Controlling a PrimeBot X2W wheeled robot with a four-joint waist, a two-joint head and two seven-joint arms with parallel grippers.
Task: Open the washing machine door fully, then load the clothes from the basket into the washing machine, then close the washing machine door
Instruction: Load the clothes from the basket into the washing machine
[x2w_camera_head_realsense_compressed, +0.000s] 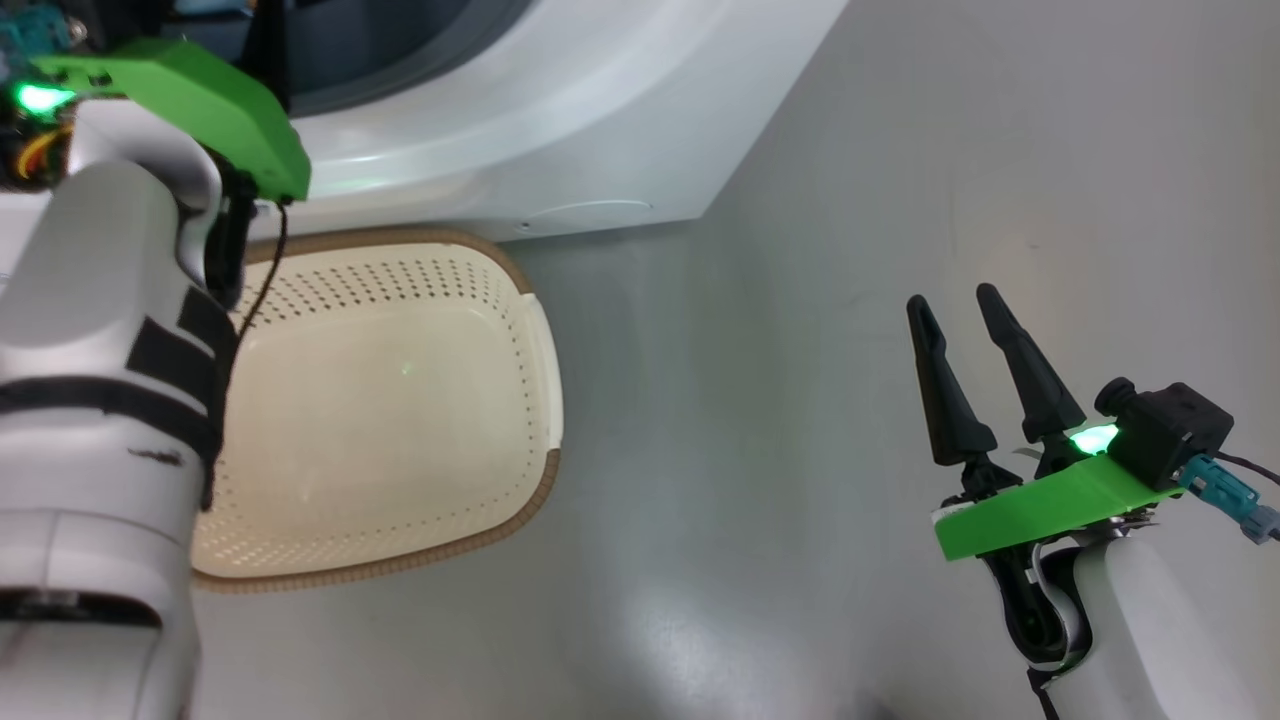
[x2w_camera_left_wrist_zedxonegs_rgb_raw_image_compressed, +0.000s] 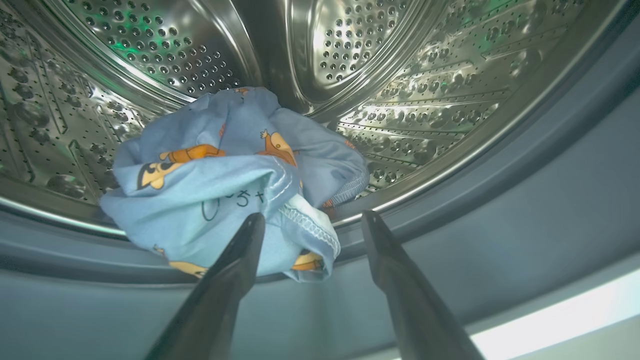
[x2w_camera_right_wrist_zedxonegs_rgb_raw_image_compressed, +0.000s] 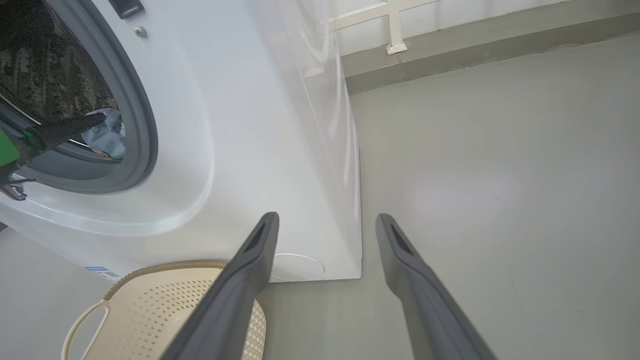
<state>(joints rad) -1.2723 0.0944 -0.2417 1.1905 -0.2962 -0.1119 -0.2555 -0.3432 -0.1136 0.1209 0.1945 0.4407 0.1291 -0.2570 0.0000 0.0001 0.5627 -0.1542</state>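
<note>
Light blue clothes (x2w_camera_left_wrist_zedxonegs_rgb_raw_image_compressed: 225, 175) with orange figures lie bunched on the front lip of the steel drum (x2w_camera_left_wrist_zedxonegs_rgb_raw_image_compressed: 350, 40), drooping over the blue-grey gasket (x2w_camera_left_wrist_zedxonegs_rgb_raw_image_compressed: 500, 210). My left gripper (x2w_camera_left_wrist_zedxonegs_rgb_raw_image_compressed: 314, 217) is open just before them, one finger overlapping the fabric's lower edge. In the right wrist view the clothes (x2w_camera_right_wrist_zedxonegs_rgb_raw_image_compressed: 107, 135) show inside the round opening of the white washing machine (x2w_camera_right_wrist_zedxonegs_rgb_raw_image_compressed: 240, 125). The cream basket (x2w_camera_head_realsense_compressed: 400, 400) stands in front of the washing machine (x2w_camera_head_realsense_compressed: 560, 130), its smooth floor bare. My right gripper (x2w_camera_head_realsense_compressed: 955, 305) hangs open over the floor, well right of the basket (x2w_camera_right_wrist_zedxonegs_rgb_raw_image_compressed: 175, 310). The washing machine door is out of view.
Grey floor (x2w_camera_head_realsense_compressed: 800, 450) stretches to the right of the machine and basket. A low grey kerb and white frame (x2w_camera_right_wrist_zedxonegs_rgb_raw_image_compressed: 395, 30) run along the far wall behind the machine. My pale left forearm (x2w_camera_head_realsense_compressed: 100, 350) covers the basket's left side.
</note>
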